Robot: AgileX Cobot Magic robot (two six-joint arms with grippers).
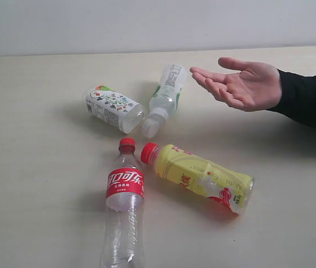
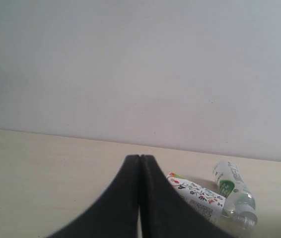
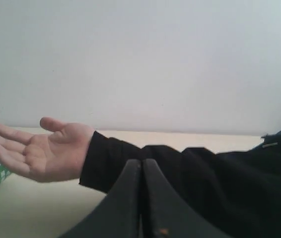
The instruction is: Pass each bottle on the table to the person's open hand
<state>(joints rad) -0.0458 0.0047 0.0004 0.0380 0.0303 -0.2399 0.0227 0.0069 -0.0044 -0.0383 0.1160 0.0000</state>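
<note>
Several bottles lie on their sides on the table (image 1: 29,184). The clear cola bottle (image 1: 124,206) with a red label is nearest the front, beside the yellow-wrapped bottle (image 1: 205,176). Farther back are the stubby white printed bottle (image 1: 112,108) (image 2: 200,196) and the slim green-white bottle (image 1: 166,95) (image 2: 235,191). The person's open hand (image 1: 239,84) (image 3: 36,148) hovers palm up at the back right, on a black sleeve. Neither gripper shows in the exterior view. My left gripper (image 2: 139,157) is shut and empty, short of the stubby bottle. My right gripper (image 3: 142,161) is shut and empty, in front of the black sleeve.
A pale wall (image 1: 147,22) runs behind the table's far edge. The black-sleeved forearm (image 1: 311,100) reaches in from the right above the tabletop. Bare tabletop lies to the left of the bottles and at the front right.
</note>
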